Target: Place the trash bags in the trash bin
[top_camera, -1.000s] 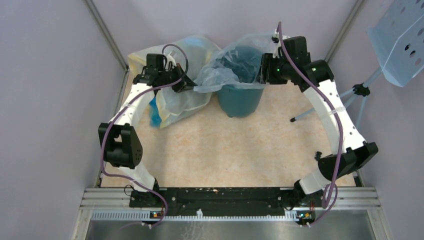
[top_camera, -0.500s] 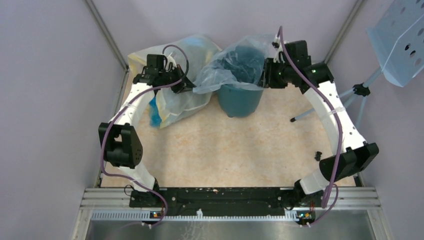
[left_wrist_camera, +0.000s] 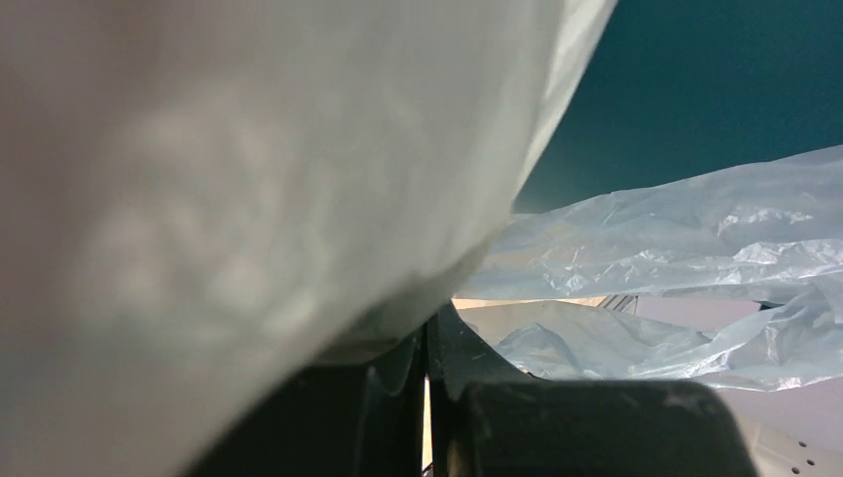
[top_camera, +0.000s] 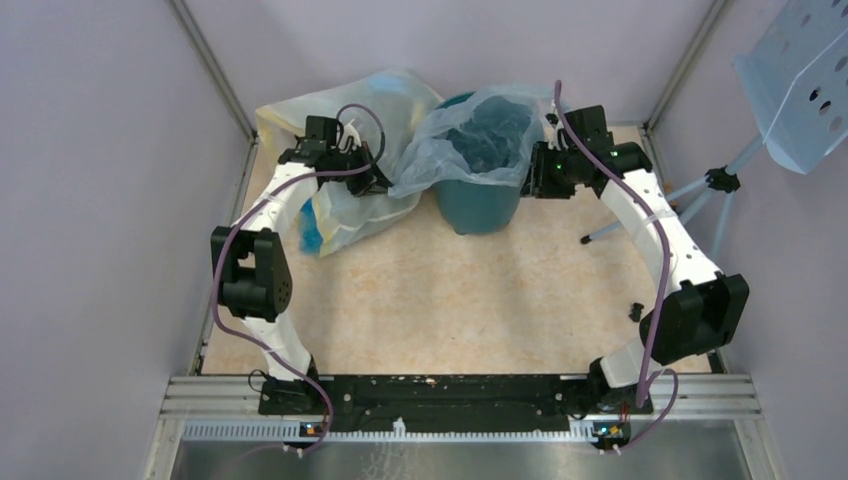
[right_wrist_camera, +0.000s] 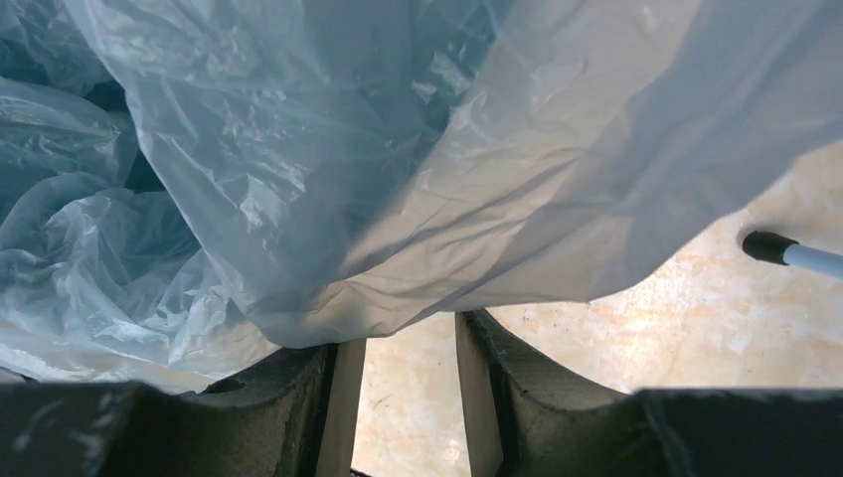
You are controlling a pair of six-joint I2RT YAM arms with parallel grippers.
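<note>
Pinching the left edge of the thin pale-blue trash bag [top_camera: 478,128] [left_wrist_camera: 676,248] [right_wrist_camera: 348,199], the left fingers [top_camera: 378,182] [left_wrist_camera: 442,368] are pressed tight together, and the film spreads out from their tips. The right fingers [top_camera: 528,170] [right_wrist_camera: 482,348] stand apart at the bag's right side. A fold of the bag hangs over their tips, and the table [top_camera: 450,290] [right_wrist_camera: 646,328] shows through the gap between them. The bag's middle is pushed down inside the trash bin [top_camera: 480,205] [left_wrist_camera: 716,70]. Its crinkly top puffs up and spills over the rim on both sides. The bin is dark teal and stands upright at the back of the table, between the two arms. Just left of it, under the left arm, lies a big yellowish bag [top_camera: 345,215] with blue things inside.
</note>
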